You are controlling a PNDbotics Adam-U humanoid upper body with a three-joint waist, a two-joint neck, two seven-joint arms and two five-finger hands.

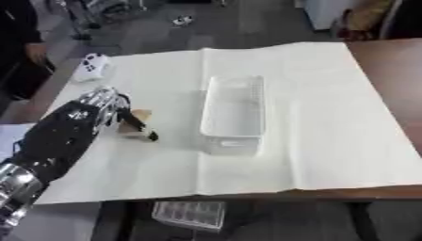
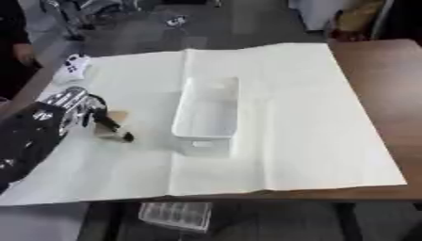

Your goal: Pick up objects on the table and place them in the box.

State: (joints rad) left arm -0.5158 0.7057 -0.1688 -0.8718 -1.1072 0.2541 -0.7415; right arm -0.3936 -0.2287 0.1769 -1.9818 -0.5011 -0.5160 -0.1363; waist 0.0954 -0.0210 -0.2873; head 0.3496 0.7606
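A small tan object (image 1: 137,117) lies on the white sheet, left of the white box (image 1: 247,141). My left hand (image 1: 92,109) comes in from the lower left and sits over the object. Its fingers curl down on the object's left side, and the black thumb (image 1: 140,128) runs along its near side, so part of the object is hidden. The long, narrow box stands open-topped in the middle of the sheet, and I see nothing inside it. My right hand shows in neither view.
A white game controller (image 1: 92,66) lies at the sheet's far left corner. The white sheet (image 1: 329,132) covers most of a brown table (image 1: 400,75). A clear ribbed bin (image 1: 190,214) sits on the floor under the near edge.
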